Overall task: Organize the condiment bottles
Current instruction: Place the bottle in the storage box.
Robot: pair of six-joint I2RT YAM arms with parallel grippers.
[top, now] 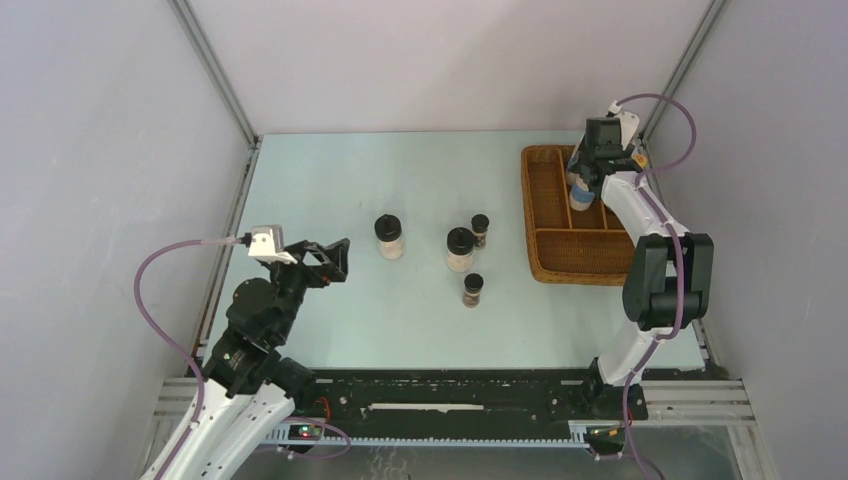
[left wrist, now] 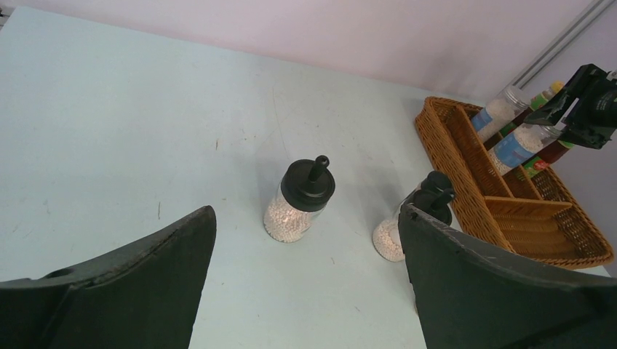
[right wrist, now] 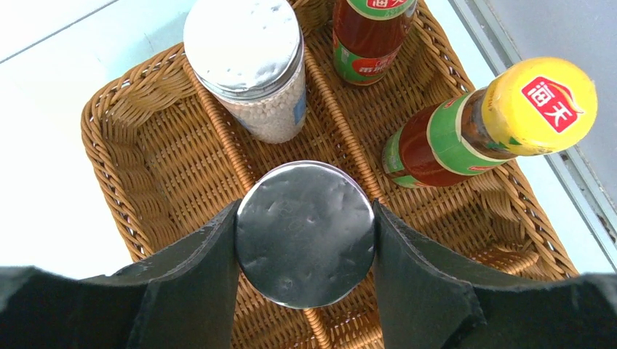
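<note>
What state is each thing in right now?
Left gripper: jaws open, empty.
Right gripper: jaws shut on silver-lidded blue-label jar.
Second silver-lidded jar: upright in brown wicker tray.
Two red sauce bottles: standing in tray.
Two black-lidded white jars: upright on table.
Two tiny dark jars: upright on table.

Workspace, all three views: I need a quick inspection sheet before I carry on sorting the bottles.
Surface: pale table, with a wicker tray at its far right.
Job's things: on the table, two black-lidded jars and two tiny dark jars. In the tray, one silver-lidded jar and two red sauce bottles. A second silver-lidded jar is gripped over the tray.
Clutter: nothing seen.
Grippers: left gripper open and empty, at the table's left. Right gripper shut on the second silver-lidded jar.
Cables: purple cable on each arm, apart from the bottles.
Surroundings: grey walls, metal frame posts.
</note>
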